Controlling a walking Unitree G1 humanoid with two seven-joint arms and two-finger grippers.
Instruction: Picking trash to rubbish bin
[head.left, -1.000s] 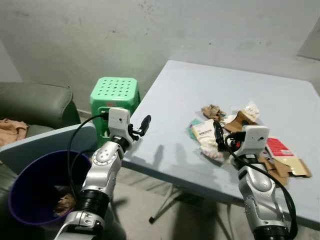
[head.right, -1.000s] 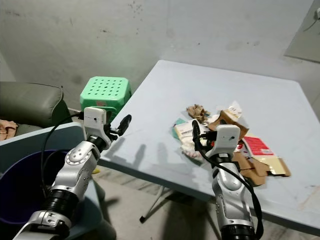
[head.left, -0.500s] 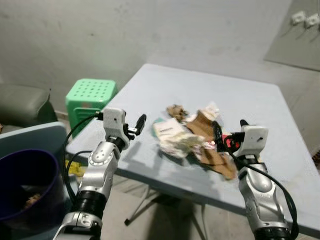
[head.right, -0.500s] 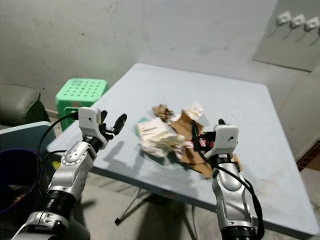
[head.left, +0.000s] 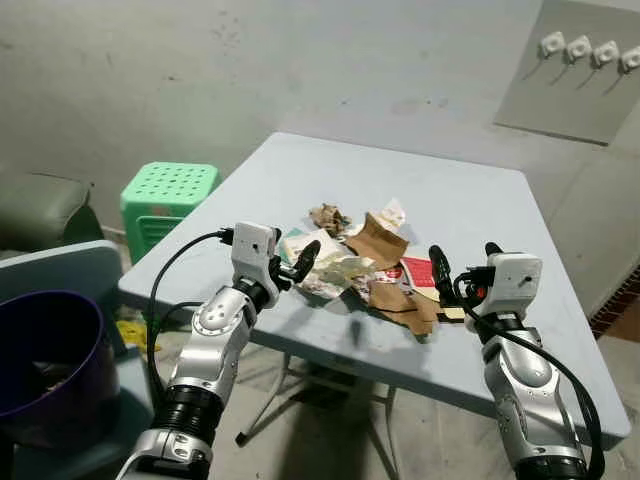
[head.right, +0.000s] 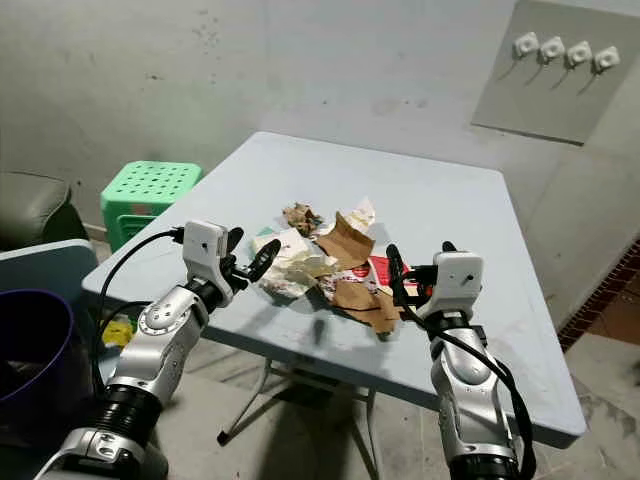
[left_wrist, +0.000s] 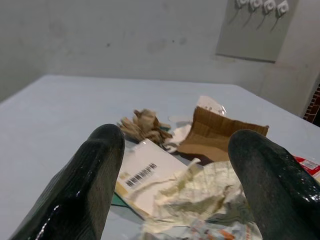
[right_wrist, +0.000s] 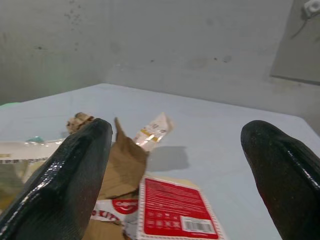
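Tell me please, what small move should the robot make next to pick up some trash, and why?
Probably lower the left gripper forward onto the crumpled wrapper and close on it. Both grippers are open and hold nothing. The left one hovers at the near edge of the trash pile on the table, and the wrapper lies right between its fingers in the left wrist view. The right gripper can wait.
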